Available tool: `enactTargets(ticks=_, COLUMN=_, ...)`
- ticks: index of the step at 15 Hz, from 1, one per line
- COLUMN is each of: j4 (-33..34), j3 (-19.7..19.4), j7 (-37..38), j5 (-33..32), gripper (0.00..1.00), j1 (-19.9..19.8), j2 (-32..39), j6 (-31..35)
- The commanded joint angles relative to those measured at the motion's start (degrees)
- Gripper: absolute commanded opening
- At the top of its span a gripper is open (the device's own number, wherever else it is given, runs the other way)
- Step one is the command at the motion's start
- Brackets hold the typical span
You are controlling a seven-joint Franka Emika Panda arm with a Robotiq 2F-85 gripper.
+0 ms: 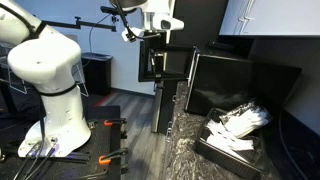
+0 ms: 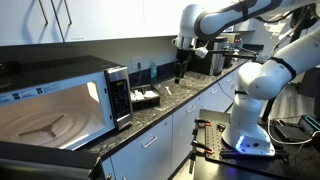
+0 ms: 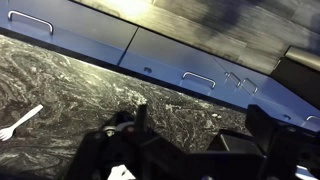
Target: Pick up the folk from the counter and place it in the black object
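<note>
Gripper [image 3: 190, 150] hung above the speckled counter [image 3: 80, 90], jaws wide and empty, probably staged for descent. White plastic fork [image 3: 20, 122] lay flat, off-centre at wrist view's left edge. Black tray [image 1: 214, 150] sat further along.

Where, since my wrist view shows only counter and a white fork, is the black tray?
Observer: The tray sits on the counter right beside the microwave.
Operator: Is it empty?
Observer: No, white items lie piled in it.
Operator: How close am I to the counter?
Observer: Both exterior views show the fingers hanging clear above it, touching nothing.
</note>
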Motion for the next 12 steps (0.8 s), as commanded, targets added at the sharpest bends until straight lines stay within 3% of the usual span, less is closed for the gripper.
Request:
enactTargets(ticks=1, j4=0.1, j3=0.2, j7=-0.2, j5=0.2, gripper=1.0, j1=-0.2, j2=0.1, j6=-0.2)
enactTargets(ticks=5, j4=1.1, j3=-0.2, j7=1.6, j5=-0.7, gripper=1.0, j1=-2.9, j2=0.4, j6=2.3)
enactTargets(ticks=12, j4=4.0, j3=-3.7, j7=4.7, j5=-4.7, gripper=1.0, j1=-13.7, j2=2.9, j6=11.4)
